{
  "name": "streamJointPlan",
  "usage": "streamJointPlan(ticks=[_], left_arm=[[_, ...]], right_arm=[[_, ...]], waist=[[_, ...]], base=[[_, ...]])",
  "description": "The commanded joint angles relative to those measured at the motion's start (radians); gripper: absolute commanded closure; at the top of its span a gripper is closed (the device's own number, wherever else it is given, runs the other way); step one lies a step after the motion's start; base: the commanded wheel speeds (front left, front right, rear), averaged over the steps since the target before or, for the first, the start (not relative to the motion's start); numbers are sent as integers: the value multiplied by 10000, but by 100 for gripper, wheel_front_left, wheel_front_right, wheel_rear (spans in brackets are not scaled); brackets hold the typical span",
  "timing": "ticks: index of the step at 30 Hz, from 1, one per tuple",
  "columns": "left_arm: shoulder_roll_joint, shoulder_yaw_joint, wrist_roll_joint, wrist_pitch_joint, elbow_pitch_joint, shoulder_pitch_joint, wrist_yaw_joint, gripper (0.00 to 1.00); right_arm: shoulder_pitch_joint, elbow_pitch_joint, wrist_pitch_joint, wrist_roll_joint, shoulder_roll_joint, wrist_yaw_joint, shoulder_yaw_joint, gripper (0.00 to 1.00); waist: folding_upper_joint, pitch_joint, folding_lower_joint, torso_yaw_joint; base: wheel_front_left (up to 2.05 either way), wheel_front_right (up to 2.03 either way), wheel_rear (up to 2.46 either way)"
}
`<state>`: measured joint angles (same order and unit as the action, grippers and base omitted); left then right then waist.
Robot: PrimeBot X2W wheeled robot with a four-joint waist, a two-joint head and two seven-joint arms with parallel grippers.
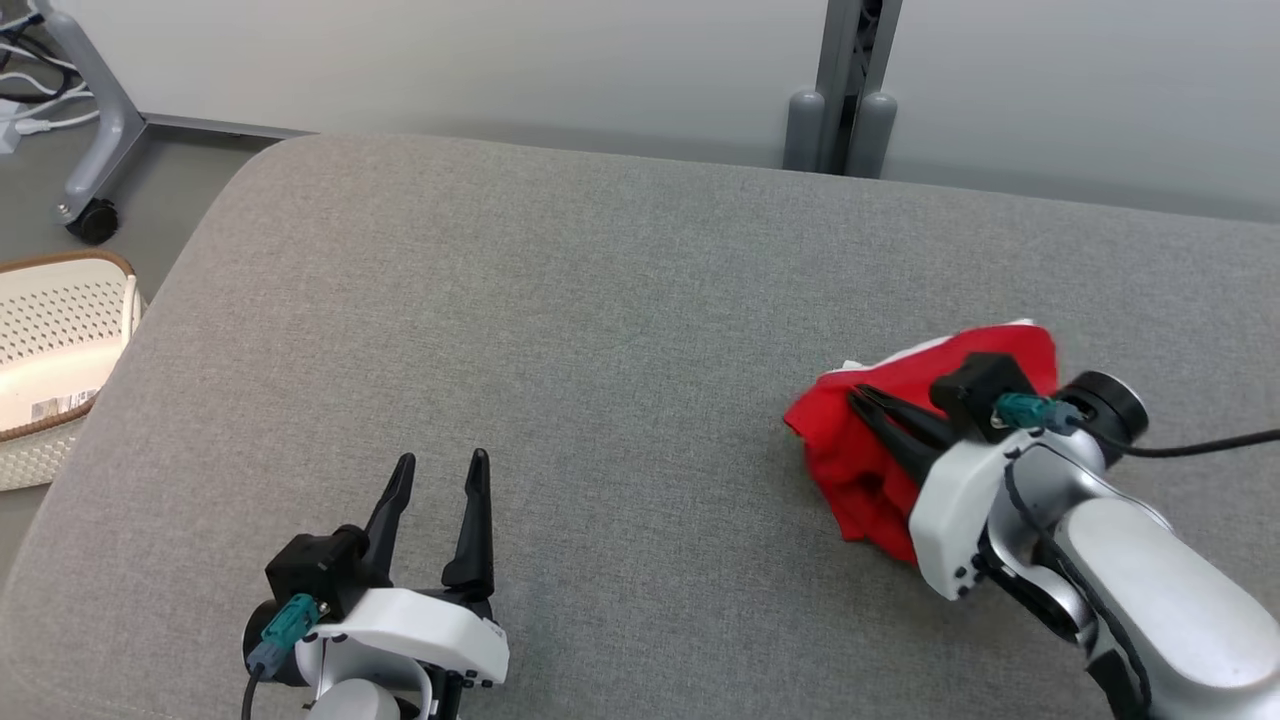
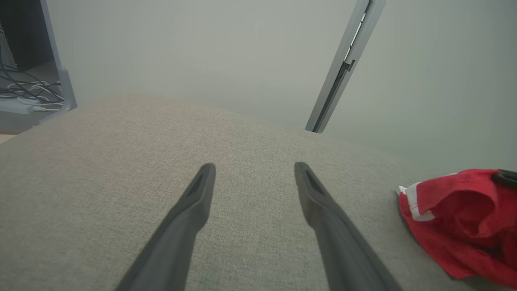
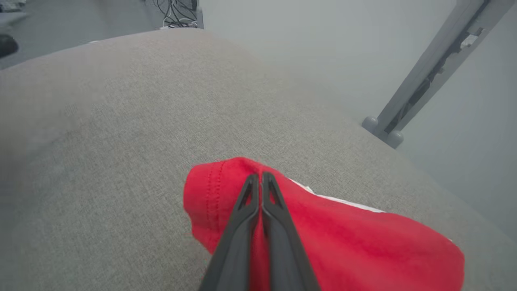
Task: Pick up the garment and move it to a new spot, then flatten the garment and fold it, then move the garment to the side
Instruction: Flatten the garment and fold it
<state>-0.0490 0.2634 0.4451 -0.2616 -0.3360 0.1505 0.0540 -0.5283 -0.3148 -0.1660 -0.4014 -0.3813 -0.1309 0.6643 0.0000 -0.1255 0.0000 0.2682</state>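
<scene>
The garment [image 1: 835,480] is a crumpled red piece with white trim, lying at the right side of the grey upholstered surface [image 1: 600,330]. My right gripper [image 1: 858,396] comes in from the lower right with its fingers pressed together on the garment's upper fold. In the right wrist view the two fingertips [image 3: 260,178] meet over the red cloth [image 3: 363,242], pinching it near a stitched hem. My left gripper [image 1: 440,468] stands open at the lower left above bare fabric, well apart from the garment. The left wrist view shows its spread fingers [image 2: 254,169] and the garment [image 2: 452,218] off to the right.
A white perforated basket [image 1: 50,340] sits on the floor beyond the surface's left edge. A grey wheeled stand [image 1: 95,150] with cables is at the far left. A grey post [image 1: 845,110] rises behind the back edge against the pale wall.
</scene>
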Motion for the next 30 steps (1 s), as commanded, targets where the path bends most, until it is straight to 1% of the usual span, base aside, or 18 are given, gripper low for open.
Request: streamJointPlan(ticks=[1,5,8,9,10,13,16,20,23,24,26,28,29,30], left_arm=[[-39,-13,-22,-31,6,17,58,0],[-35,57,-4,-31,-25,-133,71,0],[-38,209,48,-31,-58,-219,94,0],[-38,209,48,-31,-58,-219,94,0],[-38,251,65,-31,-60,-226,99,0],[-38,338,71,-31,-63,-338,113,0],[-35,298,16,-31,-22,-412,150,0],[-33,176,-66,-31,44,-473,157,0],[-38,69,-147,-31,58,-516,130,0],[-35,53,-158,-31,56,-494,102,0],[-31,57,-217,-31,48,-372,45,0],[-39,32,-255,-31,43,-225,19,0],[-41,13,-262,-31,43,-148,7,0],[-39,1,-283,-32,38,-98,-1,0]], right_arm=[[-339,73,159,-229,152,1,138,100],[-1337,259,545,-849,656,1,658,100],[-2145,251,1125,-1605,1218,1,619,100],[-2145,251,1125,-1605,1218,1,619,100],[-2374,209,1377,-1898,1410,1,485,100],[-2795,-111,2111,-2595,1757,1,-176,100],[-2752,-574,2759,-3193,1859,1,-1144,100],[-1807,-2001,2645,-4391,1859,0,-2892,100],[-1036,-3091,2549,-5036,1716,-8,-3800,100],[-769,-3465,2573,-5139,1614,-8,-4001,100],[-370,-4229,2699,-4985,1350,-8,-4197,100],[-215,-4928,2914,-4917,1287,-9,-4391,100],[-169,-5256,3041,-4862,1259,-9,-4510,23],[-164,-5531,3152,-4803,1252,-9,-4569,0]], waist=[[0,96,0,6],[0,292,0,31],[0,430,0,86],[0,430,0,86],[0,471,0,110],[0,578,0,186],[0,619,0,230],[0,576,0,194],[0,433,0,69],[0,371,0,14],[0,232,0,-100],[0,90,0,-241],[0,29,0,-316],[0,-22,0,-395]], base=[[0,0,0],[0,0,0],[0,0,0],[0,0,0],[0,0,0],[0,0,0],[0,0,0],[0,0,0],[0,0,0],[0,0,0],[0,0,0],[0,0,0],[0,0,0],[0,0,0]])
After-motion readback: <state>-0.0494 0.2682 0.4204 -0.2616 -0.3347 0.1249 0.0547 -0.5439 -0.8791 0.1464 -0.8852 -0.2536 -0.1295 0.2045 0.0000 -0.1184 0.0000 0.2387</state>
